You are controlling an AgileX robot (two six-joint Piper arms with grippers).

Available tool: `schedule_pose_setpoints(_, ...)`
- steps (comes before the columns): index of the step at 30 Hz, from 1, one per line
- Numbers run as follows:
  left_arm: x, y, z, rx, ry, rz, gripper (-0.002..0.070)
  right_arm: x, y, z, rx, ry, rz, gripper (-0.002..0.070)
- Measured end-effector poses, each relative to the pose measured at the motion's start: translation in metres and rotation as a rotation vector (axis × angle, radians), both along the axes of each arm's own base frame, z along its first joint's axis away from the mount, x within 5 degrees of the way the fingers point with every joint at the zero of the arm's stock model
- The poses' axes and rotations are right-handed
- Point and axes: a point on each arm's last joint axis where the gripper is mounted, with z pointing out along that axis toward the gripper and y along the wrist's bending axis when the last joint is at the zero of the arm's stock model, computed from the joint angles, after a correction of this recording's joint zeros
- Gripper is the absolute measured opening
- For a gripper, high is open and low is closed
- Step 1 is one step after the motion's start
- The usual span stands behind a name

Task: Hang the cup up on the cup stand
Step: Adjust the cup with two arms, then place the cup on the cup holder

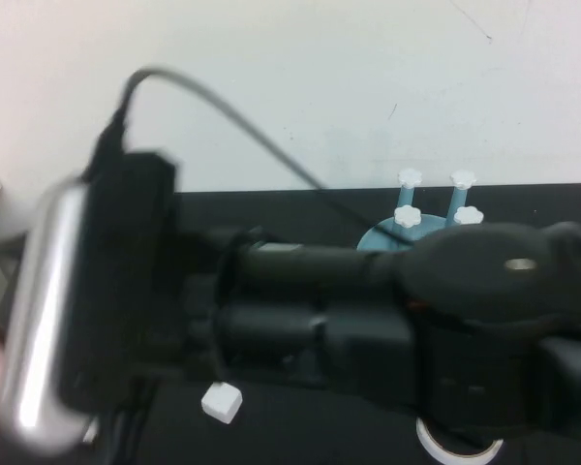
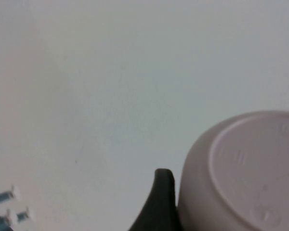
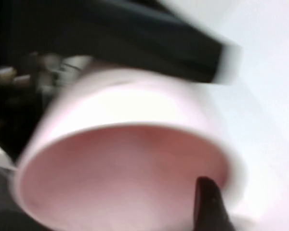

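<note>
The pale pink cup [image 2: 241, 178] is held up in the air between both arms. In the left wrist view I see its bottom, and one black finger [image 2: 160, 202] of my left gripper [image 2: 231, 211] presses on its side; the other finger is out of frame. In the right wrist view the cup's open mouth [image 3: 125, 178] faces the camera. My right gripper [image 3: 253, 204] is open, with one finger [image 3: 209, 204] inside the rim and the other outside at the frame's edge. The light-blue cup stand [image 1: 431, 215] with white-capped posts stands at the table's back right, with no cup on it.
A black arm [image 1: 368, 310] with its wrist camera [image 1: 87, 291] fills most of the high view and hides the right gripper there. A small white block [image 1: 221, 401] and a white tape ring [image 1: 455, 448] lie on the black table near the front. A white wall is behind.
</note>
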Motion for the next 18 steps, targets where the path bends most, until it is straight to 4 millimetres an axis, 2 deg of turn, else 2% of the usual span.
schedule_pose_setpoints(3, 0.001, 0.004, 0.000, 0.068, -0.022, 0.066, 0.0598, 0.001, -0.018, 0.007, 0.017, 0.054, -0.111, 0.0365)
schedule_pose_setpoints(6, 0.003, 0.007, 0.000, 0.133, -0.032, 0.130, 0.0598, -0.003, -0.037, 0.003, 0.024, 0.138, -0.178, 0.0365)
schedule_pose_setpoints(11, 0.015, 0.008, -0.003, 0.332, -0.031, 0.198, 0.0598, -0.020, -0.070, -0.030, -0.026, 0.281, -0.194, 0.0365)
schedule_pose_setpoints(14, 0.028, 0.005, -0.008, 0.594, -0.042, 0.224, 0.0598, -0.032, -0.093, -0.055, -0.060, 0.381, -0.218, 0.0345)
schedule_pose_setpoints(18, 0.048, -0.004, -0.015, 0.912, -0.077, 0.171, 0.0598, -0.050, -0.129, -0.084, -0.089, 0.504, -0.258, 0.0223)
